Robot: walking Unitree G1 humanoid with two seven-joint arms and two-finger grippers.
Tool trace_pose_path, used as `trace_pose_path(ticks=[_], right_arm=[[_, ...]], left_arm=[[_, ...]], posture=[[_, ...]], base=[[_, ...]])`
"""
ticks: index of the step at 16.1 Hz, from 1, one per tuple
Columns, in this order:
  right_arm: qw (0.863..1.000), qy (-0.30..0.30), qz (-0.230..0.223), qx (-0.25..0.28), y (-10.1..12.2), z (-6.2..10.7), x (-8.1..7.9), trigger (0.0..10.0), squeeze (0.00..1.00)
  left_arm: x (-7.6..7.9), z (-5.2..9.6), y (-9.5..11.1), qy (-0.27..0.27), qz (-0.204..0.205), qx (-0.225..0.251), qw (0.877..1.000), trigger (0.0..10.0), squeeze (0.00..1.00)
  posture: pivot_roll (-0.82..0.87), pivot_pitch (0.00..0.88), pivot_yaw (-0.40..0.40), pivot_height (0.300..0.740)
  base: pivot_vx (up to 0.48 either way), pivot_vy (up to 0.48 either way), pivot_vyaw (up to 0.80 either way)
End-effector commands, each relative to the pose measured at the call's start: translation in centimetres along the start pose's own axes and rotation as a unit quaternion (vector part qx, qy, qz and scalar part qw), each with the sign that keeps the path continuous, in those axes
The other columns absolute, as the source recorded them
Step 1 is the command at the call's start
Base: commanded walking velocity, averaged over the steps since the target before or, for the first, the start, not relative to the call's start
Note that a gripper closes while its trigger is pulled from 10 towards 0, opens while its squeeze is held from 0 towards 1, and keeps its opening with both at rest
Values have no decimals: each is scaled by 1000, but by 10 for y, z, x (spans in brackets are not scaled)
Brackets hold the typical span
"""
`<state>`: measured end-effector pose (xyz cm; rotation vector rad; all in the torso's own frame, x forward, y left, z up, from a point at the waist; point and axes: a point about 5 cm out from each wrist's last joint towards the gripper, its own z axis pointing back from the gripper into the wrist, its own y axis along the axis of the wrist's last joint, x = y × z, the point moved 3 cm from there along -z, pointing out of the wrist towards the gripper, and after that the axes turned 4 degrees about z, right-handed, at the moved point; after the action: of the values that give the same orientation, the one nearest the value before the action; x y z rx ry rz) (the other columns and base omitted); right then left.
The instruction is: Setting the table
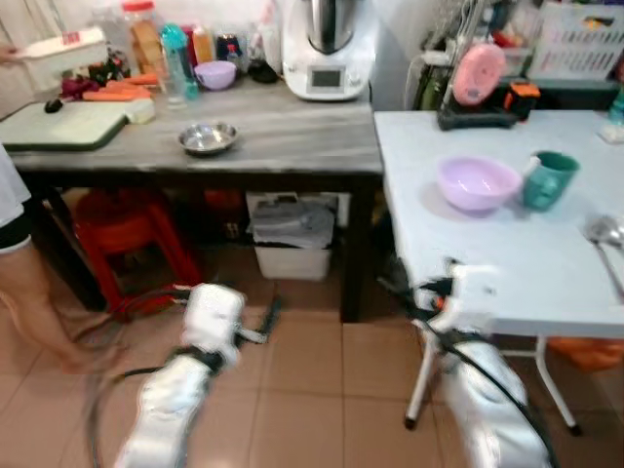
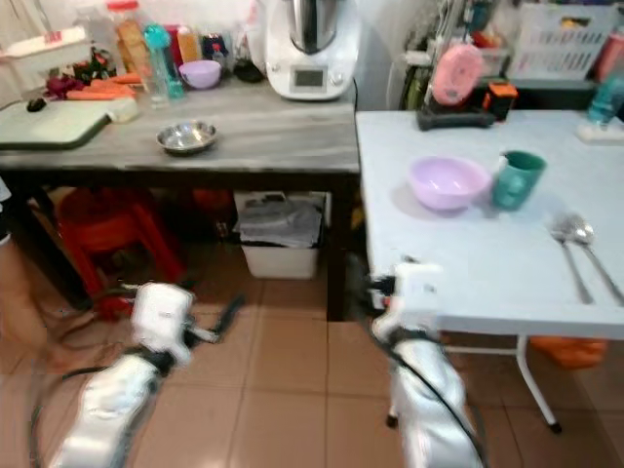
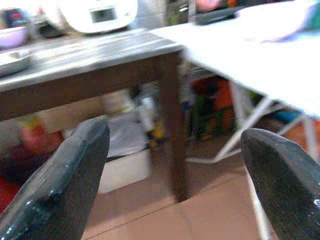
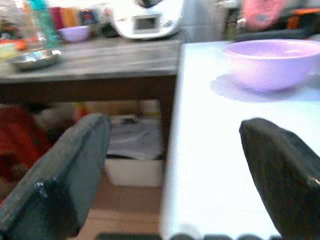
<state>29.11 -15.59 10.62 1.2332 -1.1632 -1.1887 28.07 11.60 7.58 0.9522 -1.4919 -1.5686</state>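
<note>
A light purple bowl (image 1: 477,182) and a green mug (image 1: 549,178) stand side by side on the white table (image 1: 507,263). Two spoons (image 2: 575,239) lie near that table's right edge. My right gripper (image 4: 175,125) is open and empty, held low at the white table's near left corner, with the bowl ahead of it. My left gripper (image 3: 175,135) is also open and empty, at table height over the tiled floor in front of the grey wooden table (image 1: 292,141). On that table sit a small steel bowl (image 1: 208,137) and a smaller purple bowl (image 1: 215,74).
A white kitchen machine (image 1: 329,49), bottles, carrots and a green cutting board (image 1: 63,125) are on the grey table. Under it stand a red stool (image 1: 127,234) and a white bin (image 1: 292,234). A person (image 1: 19,253) stands at the left.
</note>
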Motion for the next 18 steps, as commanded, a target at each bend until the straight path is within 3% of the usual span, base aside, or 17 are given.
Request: trace_pose_path(ticks=[1,11,13,15,18], right_arm=[[1000,12,-9,12,6,-3,-9,10000,0],[1000,7,-12,11,5,-3,-8,10000,0],[1000,6,-10,12,6,-3,-7,10000,0],[1000,3,-2,17,8,-2,-5,10000,0],[998,-16,40,49,20,7,2,10000,0]], left_arm=[[-11,1,4,9,-11,3,1000,10000,0],[-10,0,2,6,-10,6,1000,10000,0],[-11,-1,5,11,-1,17,1000,10000,0],[-16,-1,7,24,-9,17,1000,10000,0],[-40,5,11,93,-12,23,995,10000,0]], posture=[[47,0,18,740],[45,0,23,740],[43,0,22,740],[41,0,21,740],[38,0,19,740]], base=[[0,-401,456],[0,-398,0],[0,0,0],[0,0,0],[0,0,0]])
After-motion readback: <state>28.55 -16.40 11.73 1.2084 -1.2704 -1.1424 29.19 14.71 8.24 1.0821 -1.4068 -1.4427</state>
